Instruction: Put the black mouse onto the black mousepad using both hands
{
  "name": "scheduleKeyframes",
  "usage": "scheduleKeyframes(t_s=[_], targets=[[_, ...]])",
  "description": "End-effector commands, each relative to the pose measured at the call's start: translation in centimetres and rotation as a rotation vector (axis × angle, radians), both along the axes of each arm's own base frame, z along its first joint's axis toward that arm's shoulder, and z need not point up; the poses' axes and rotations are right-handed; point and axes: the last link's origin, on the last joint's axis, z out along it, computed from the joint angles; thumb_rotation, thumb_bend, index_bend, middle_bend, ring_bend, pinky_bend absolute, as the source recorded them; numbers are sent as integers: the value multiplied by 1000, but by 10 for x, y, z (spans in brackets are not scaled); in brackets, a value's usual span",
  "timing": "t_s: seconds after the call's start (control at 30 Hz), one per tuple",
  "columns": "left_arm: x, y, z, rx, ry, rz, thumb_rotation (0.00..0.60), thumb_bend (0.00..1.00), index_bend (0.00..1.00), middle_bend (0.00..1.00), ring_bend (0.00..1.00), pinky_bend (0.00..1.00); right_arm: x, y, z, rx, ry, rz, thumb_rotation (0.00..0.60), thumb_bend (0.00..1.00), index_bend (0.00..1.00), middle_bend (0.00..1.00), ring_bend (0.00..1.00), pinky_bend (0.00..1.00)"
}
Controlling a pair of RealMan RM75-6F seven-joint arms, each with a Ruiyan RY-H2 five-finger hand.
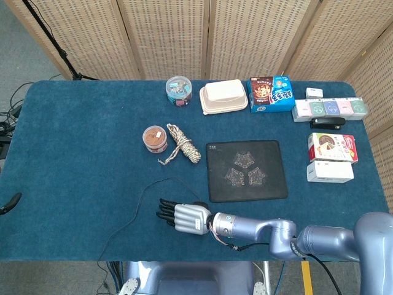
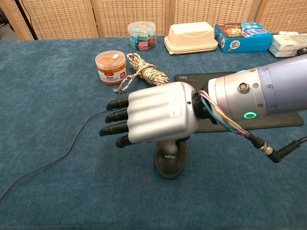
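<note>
The black mouse (image 2: 170,158) lies on the blue cloth near the table's front edge, its thin cable (image 2: 72,143) trailing left. My right hand (image 2: 153,117) hovers just above it, palm down, fingers straight and pointing left, holding nothing. From the head view the right hand (image 1: 181,216) covers most of the mouse (image 1: 200,204). The black mousepad (image 1: 247,170) lies flat just behind and to the right; in the chest view the arm hides most of the mousepad (image 2: 189,76). Only a dark tip of my left hand (image 1: 9,203) shows at the left edge.
Behind the mouse stand an orange-lidded jar (image 1: 155,139) and a coil of rope (image 1: 183,145). Along the far edge are a clip jar (image 1: 178,90), a cream lunch box (image 1: 223,97) and a blue box (image 1: 271,93). Several small boxes (image 1: 331,148) sit at the right.
</note>
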Motion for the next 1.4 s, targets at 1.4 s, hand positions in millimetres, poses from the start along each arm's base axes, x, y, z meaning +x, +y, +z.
scheduleKeyframes(t_s=[1.4], targets=[[3,4,-4,-21,11,-2,600,264,0,0,0,0,-37,7,15,-44,45,-64,600,0,194,0,0,0]])
